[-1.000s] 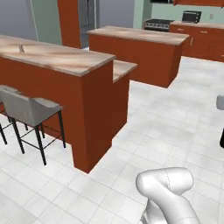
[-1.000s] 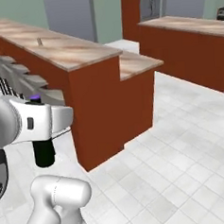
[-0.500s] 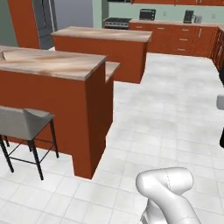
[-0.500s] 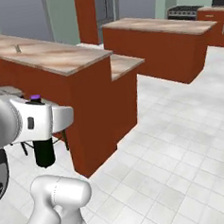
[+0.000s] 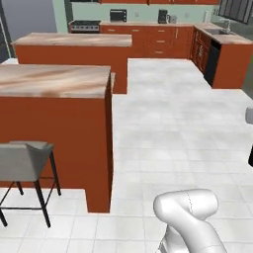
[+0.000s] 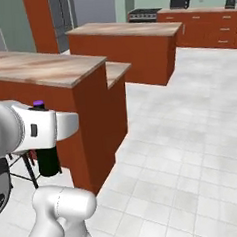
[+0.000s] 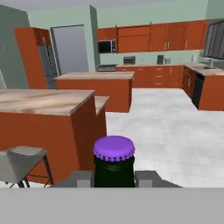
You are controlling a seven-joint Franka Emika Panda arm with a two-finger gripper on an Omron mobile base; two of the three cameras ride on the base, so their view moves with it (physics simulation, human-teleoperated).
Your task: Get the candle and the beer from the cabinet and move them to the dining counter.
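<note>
1. While the base faces the kitchen floor, one stool [image 5: 24, 160] stands at 9 o'clock in the left base view, tucked beside the dining counter [image 5: 54, 81], which marks that counter as the drop-off rather than the island [image 5: 74, 39] behind it at 11 o'clock.
2. One beer [image 7: 114, 162] sits at 6 o'clock in the hand view, purple cap up, its neck between the two fingertips [image 7: 81, 178]; the gripper [image 7: 114, 178] is pinched on it, upright, likely so it rides steady as the base drives.
3. From the right base view the beer [image 6: 47, 158] hangs at 8 o'clock under the white hand, near the counter's end but below its top, so it needs lifting before it can be set down.
4. Counted: one beer, one stool, three stone-topped counters. I see no candle on the visible part of the dining counter, though a small thing at its far left edge is too small to name.
5. Judged from this, the beer's carry is under way and the placing is not yet done.
</note>
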